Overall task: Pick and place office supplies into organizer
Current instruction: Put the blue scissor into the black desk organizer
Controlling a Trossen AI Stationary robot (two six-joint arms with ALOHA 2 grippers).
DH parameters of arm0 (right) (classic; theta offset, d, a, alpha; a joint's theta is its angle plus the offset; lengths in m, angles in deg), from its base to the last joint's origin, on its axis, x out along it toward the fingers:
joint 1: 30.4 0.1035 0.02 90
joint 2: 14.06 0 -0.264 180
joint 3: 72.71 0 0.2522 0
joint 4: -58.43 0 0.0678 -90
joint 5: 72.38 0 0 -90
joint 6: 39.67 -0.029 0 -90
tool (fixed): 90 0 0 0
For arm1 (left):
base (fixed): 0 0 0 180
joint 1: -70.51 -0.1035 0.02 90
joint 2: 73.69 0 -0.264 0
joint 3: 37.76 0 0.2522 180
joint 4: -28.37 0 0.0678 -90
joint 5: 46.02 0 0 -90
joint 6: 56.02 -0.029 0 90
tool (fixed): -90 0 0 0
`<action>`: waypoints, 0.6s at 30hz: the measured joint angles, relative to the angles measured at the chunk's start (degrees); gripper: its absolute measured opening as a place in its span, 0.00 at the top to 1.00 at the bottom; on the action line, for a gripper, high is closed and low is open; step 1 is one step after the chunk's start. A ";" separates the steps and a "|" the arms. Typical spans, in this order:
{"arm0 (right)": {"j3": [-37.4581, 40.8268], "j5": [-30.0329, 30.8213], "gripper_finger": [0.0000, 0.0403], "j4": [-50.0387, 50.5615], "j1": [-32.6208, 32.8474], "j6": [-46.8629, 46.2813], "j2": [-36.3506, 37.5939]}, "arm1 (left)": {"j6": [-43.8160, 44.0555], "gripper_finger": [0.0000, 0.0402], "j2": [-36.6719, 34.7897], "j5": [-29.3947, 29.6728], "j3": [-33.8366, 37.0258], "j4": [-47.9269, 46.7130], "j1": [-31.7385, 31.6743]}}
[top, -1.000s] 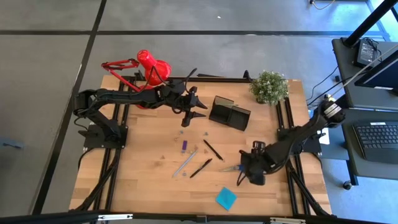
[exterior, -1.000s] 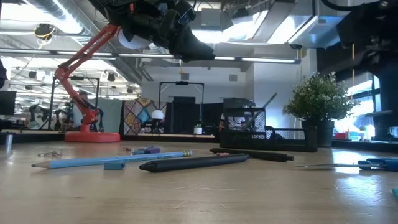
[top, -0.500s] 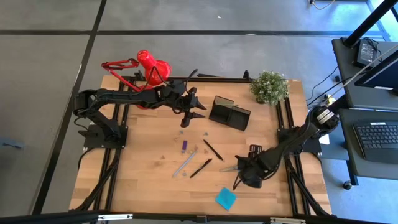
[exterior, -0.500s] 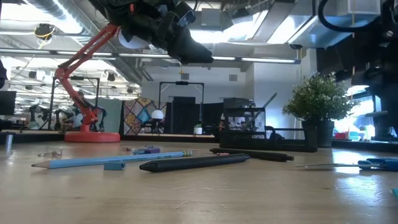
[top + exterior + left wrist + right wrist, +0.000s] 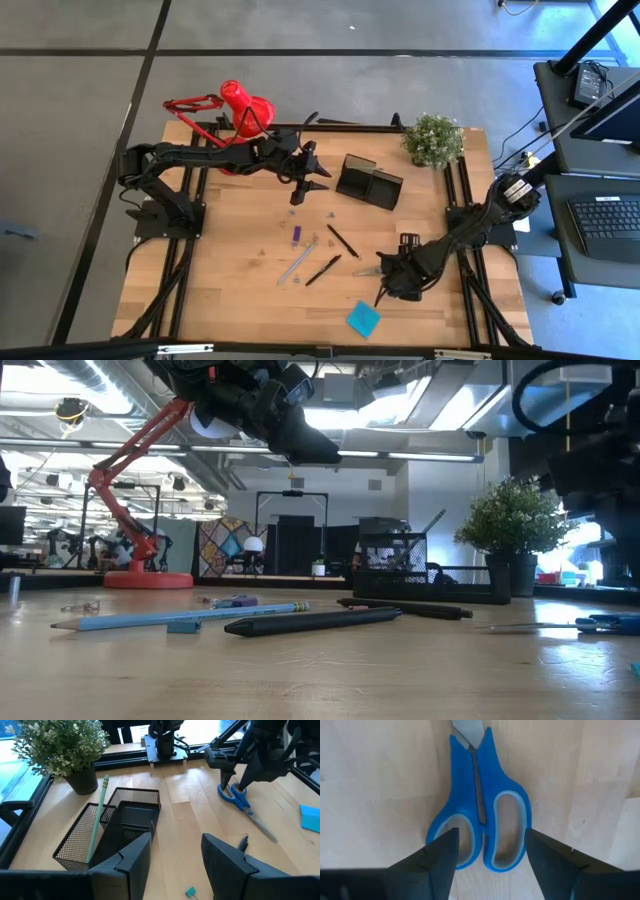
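The blue-handled scissors [image 5: 480, 827] lie flat on the wooden table, blades [image 5: 366, 270] pointing toward the table's left. My right gripper [image 5: 489, 839] points down over the handles, open, one finger on each side of the two loops; I see no touch. My left gripper [image 5: 312, 182] hangs open above the table's far middle, left of the black mesh organizer [image 5: 368, 182], which holds one green pencil [image 5: 97, 815]. Two black pens [image 5: 342, 240] [image 5: 323, 270], a pencil [image 5: 298, 262], a purple marker [image 5: 296, 234] and a teal sticky pad [image 5: 363, 319] lie on the table.
A red desk lamp [image 5: 243, 105] stands at the far left and a potted plant [image 5: 433, 140] at the far right, beside the organizer. Small bits [image 5: 327, 213] lie scattered mid-table. Black frame rails run along the table's left and right edges.
My right gripper has come down toward the scissors' handles, staying open. The scissors and the other things have not moved.
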 joint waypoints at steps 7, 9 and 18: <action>4.75 1.44 0.43 -4.81 0.39 -0.25 0.70 | 0.00 0.58 0.00 0.02 0.00 0.10 0.00; 4.78 1.40 0.43 -4.72 0.37 -0.24 0.68 | 0.00 0.58 0.00 0.02 0.00 0.15 0.00; 2.07 0.60 0.43 -4.24 0.42 1.23 1.33 | 0.00 0.58 0.00 0.15 0.00 0.17 0.00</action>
